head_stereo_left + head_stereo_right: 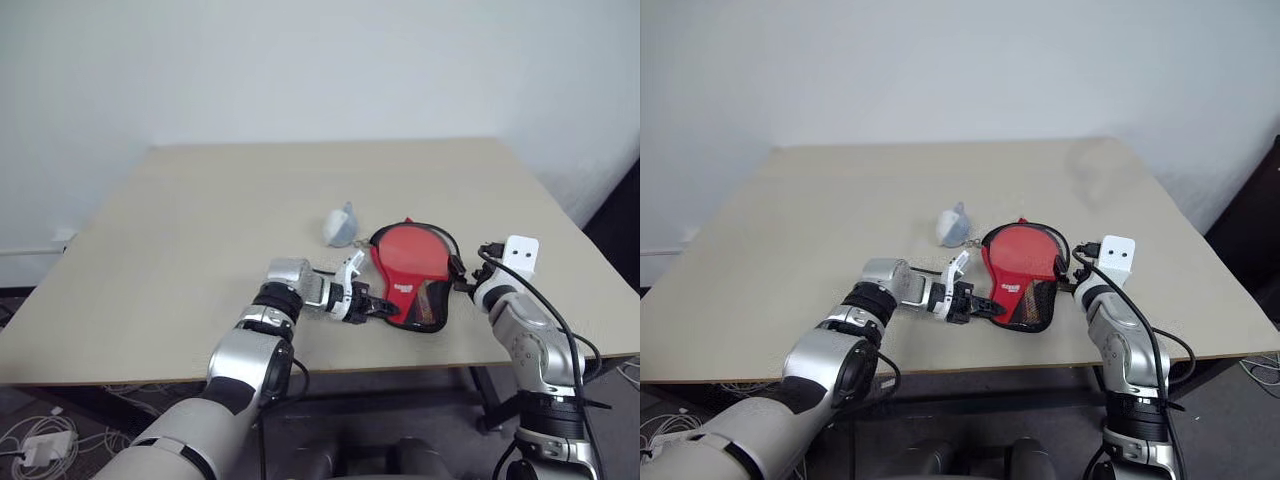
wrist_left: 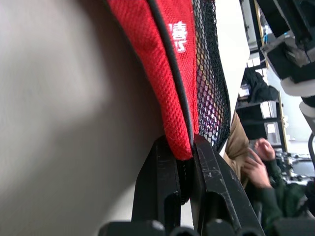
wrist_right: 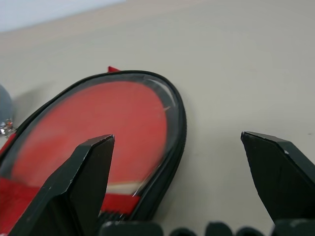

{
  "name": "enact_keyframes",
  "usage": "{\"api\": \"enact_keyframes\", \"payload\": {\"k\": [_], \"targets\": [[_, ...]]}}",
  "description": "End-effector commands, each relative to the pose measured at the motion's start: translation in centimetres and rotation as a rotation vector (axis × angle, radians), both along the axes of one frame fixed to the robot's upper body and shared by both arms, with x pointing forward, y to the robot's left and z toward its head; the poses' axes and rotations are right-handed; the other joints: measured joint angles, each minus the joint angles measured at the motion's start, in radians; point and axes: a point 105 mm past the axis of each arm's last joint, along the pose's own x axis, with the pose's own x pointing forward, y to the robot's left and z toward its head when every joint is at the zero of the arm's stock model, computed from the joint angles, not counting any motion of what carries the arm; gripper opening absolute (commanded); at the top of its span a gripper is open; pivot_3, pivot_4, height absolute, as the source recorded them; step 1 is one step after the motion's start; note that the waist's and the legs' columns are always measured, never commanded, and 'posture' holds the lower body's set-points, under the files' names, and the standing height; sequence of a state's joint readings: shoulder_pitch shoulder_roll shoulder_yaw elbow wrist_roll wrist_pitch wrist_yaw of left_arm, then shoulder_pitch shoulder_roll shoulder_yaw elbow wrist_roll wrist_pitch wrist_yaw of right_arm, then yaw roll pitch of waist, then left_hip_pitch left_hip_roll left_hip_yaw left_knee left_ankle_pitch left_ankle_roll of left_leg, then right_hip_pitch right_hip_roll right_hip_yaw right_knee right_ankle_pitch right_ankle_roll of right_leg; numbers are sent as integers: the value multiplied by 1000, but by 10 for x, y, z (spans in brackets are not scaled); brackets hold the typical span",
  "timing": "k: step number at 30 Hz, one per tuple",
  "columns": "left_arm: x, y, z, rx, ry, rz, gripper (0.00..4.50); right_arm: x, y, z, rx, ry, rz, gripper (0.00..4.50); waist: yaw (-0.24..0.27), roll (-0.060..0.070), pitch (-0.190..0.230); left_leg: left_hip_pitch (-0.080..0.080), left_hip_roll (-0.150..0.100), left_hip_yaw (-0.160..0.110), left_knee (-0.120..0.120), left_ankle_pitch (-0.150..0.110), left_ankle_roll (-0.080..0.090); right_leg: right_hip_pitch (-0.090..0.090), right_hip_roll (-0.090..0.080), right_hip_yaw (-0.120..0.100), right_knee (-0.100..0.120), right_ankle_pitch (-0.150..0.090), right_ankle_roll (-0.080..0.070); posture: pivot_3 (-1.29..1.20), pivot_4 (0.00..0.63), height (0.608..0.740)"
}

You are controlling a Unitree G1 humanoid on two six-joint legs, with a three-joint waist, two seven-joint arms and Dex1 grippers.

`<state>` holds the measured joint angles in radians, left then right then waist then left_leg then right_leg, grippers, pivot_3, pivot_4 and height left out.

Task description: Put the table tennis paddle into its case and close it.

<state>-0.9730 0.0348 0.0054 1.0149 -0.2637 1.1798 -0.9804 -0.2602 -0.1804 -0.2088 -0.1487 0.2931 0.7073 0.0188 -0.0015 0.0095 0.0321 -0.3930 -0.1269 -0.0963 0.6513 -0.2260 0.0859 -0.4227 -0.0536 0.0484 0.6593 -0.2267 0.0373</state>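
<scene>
Beige table [image 1: 200,230]: case [image 1: 408,262] bears unreadable white logo [image 2: 177,36]

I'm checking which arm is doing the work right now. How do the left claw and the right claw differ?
The left claw is shut, pinching the narrow red end of the case; the right claw is open and holds nothing. The left claw reaches the case from the robot's left at its near end; the right claw sits beside the case's round end on the robot's right. Both have black fingers and sit low over the table.
</scene>
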Motion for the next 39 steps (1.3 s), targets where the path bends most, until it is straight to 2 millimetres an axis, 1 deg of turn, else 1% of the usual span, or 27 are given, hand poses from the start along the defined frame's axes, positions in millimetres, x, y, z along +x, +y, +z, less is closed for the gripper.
{"api": "enact_keyframes", "payload": {"k": [1,5,9,10,16,20,25,28,29,31,34,36,38,39], "targets": [[-15,-5,19,-95,87,-72,9,2,1,15,-22,-64,0,4500,0,0,0,0,0,0,-1,0,0,0,0,1,0,0,0,0,0,740],[-23,-2,26,-116,164,-58,9,-1,2,11,-24,-56,-3,4500,1,0,0,0,1,0,-1,0,0,-1,0,1,0,0,0,0,0,740],[-43,1,26,-186,330,-84,9,-3,3,8,-39,-48,4,4500,0,0,0,0,0,0,-1,0,0,-1,0,1,0,0,0,0,0,740],[-47,1,25,-188,338,-104,9,-3,4,8,-42,-48,7,4500,0,0,0,0,1,0,-1,0,-1,-1,1,1,0,0,0,0,0,740],[-71,3,21,-145,328,-241,9,-3,4,9,-47,-48,11,4500,0,0,0,0,1,0,-1,1,-1,-1,0,2,0,0,0,0,0,740],[-81,8,22,-119,297,-290,9,-5,3,7,-50,-43,8,4500,1,0,0,0,1,0,-1,1,-1,-1,1,3,0,0,0,0,0,740],[-84,10,24,-117,274,-288,9,-7,2,3,-56,-30,7,4500,1,0,0,0,1,0,-1,1,-1,-1,1,4,0,0,0,0,0,740],[-79,10,26,-134,243,-251,9,-5,2,5,-55,-31,7,4500,1,0,0,0,1,1,-1,1,-2,-1,1,3,0,0,0,0,0,740],[-78,11,29,-151,228,-241,580,-5,1,5,-55,-31,8,4500,1,0,0,0,1,1,-1,1,-2,-2,1,3,0,0,0,0,0,740],[-78,12,31,-164,213,-231,1109,-3,1,4,-55,-29,9,4500,1,0,0,0,1,1,-1,1,-2,-1,1,3,0,0,0,0,0,740],[-78,14,28,-144,210,-224,2141,-2,4,4,-54,-25,23,4500,1,0,0,1,1,1,-1,2,-3,-1,1,3,0,0,0,0,0,740],[-77,19,23,-90,188,-219,2822,0,6,5,-53,-25,33,4500,1,0,0,1,1,1,-1,2,-3,-1,1,3,0,0,0,0,0,740],[-71,25,17,-9,140,-196,3458,1,7,6,-54,-27,36,4500,1,0,0,1,1,1,-2,2,-3,-2,1,3,0,0,0,0,0,740],[-65,28,19,-7,97,-179,3739,2,8,7,-50,-32,41,4500,1,0,0,1,1,1,-2,2,-3,-1,1,3,0,0,0,0,0,740]]}}
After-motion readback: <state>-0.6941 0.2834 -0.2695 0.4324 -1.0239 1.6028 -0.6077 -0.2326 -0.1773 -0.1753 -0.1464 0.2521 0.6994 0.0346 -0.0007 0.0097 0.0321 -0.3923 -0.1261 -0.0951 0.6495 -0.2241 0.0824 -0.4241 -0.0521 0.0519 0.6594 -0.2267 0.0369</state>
